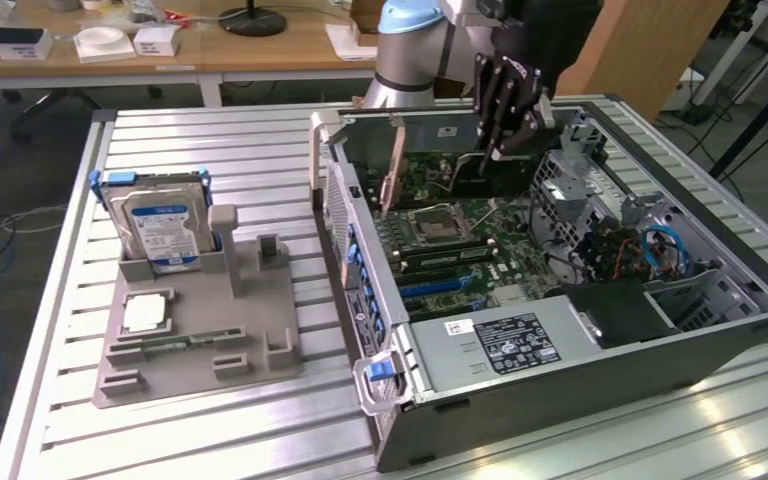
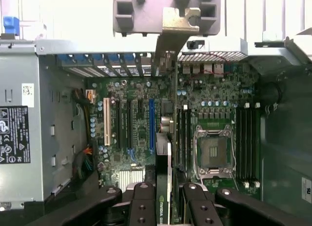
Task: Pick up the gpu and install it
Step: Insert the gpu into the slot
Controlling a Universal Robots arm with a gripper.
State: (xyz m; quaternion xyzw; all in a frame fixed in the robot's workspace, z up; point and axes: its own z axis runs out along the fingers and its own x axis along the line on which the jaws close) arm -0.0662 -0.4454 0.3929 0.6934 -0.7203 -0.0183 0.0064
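Note:
My gripper (image 1: 510,140) hangs inside the open computer case (image 1: 704,350), at its far end, shut on the gpu (image 1: 458,170). The card stands on edge above the motherboard (image 1: 491,255), its green circuit face turned to the exterior camera and its metal bracket (image 1: 392,165) toward the case's rear wall. In the wrist view the gpu (image 2: 168,162) is seen edge-on, gripped between the black fingers (image 2: 144,209). It runs out to its silver bracket (image 2: 171,30) and hovers beside the blue expansion slot (image 2: 150,123). The gripper (image 2: 168,209) is shut on the card's near end.
On the slatted table, at the exterior view's left, a grey holder (image 1: 244,350) carries a hard drive (image 1: 160,228), a processor chip (image 1: 144,312) and a memory stick (image 1: 177,345). Inside the case are the processor socket (image 2: 213,150), a white slot (image 2: 106,121) and the power supply (image 1: 511,340).

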